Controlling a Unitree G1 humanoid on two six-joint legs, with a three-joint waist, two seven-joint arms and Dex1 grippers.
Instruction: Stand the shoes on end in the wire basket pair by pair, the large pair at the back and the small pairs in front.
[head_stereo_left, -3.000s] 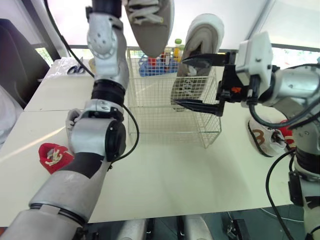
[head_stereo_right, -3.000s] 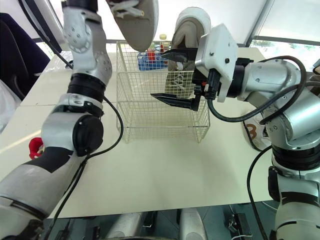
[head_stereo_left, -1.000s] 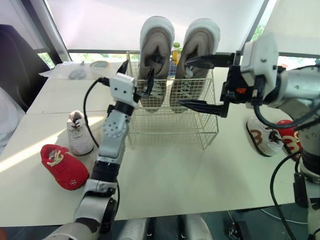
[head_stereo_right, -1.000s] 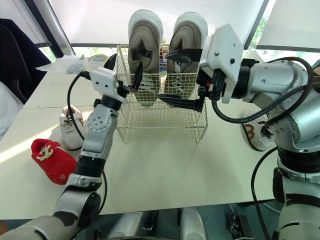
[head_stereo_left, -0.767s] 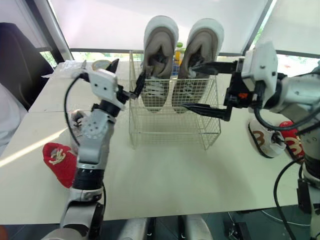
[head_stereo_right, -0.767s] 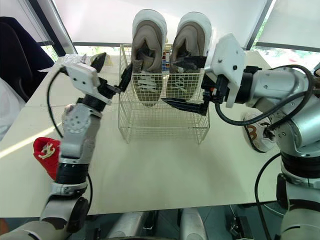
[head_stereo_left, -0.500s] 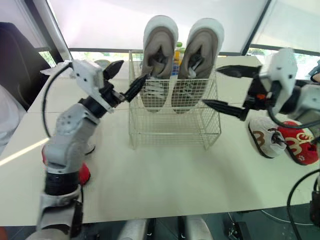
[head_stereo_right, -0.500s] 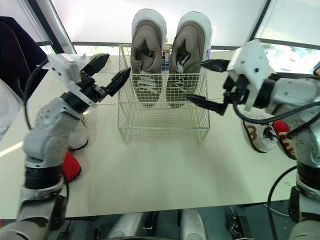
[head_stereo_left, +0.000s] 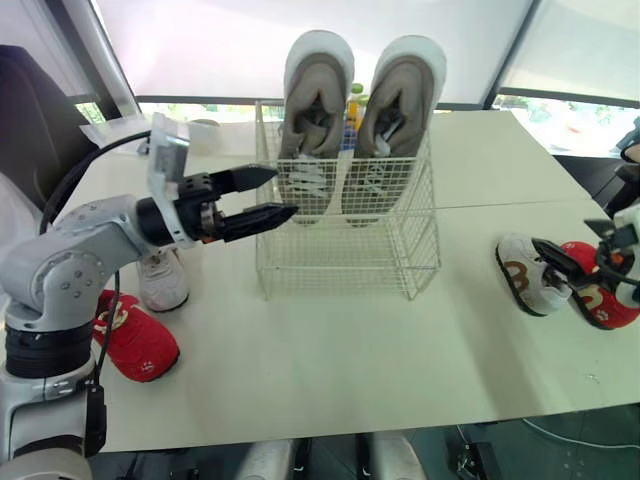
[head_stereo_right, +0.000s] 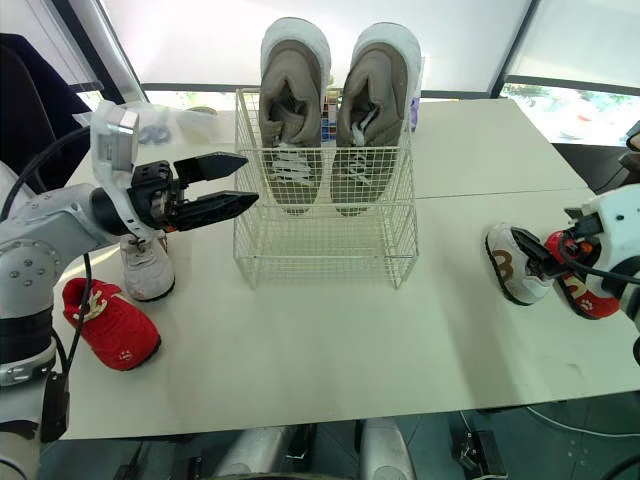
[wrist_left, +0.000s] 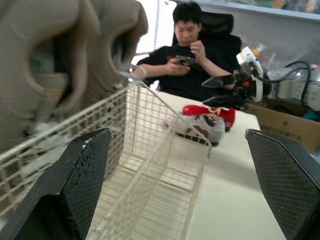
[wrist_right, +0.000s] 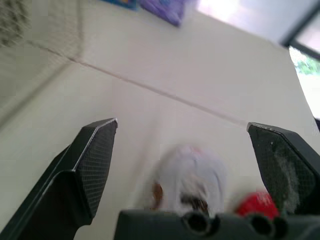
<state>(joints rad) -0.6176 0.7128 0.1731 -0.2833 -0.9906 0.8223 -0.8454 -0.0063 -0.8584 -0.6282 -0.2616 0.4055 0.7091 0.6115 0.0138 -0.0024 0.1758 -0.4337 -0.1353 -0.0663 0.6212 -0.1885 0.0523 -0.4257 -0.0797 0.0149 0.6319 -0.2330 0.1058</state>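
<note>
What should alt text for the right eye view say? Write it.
Two large grey shoes stand on end at the back of a wire basket on a white table. The left gripper, fingers open, hovers beside the basket's left side; small white and red shoes lie on the table at either side.

Office-like room: white tables (head_stereo_right: 330, 350), window blinds (head_stereo_right: 180, 40), black office chair (wrist_left: 223, 26).

Head stereo pair: high, looking fwd/down, both sharing basket (head_stereo_right: 325, 225) on table (head_stereo_left: 330, 340). L wrist: close along basket's side. R wrist: low, close on white shoe (wrist_right: 187, 180).
</note>
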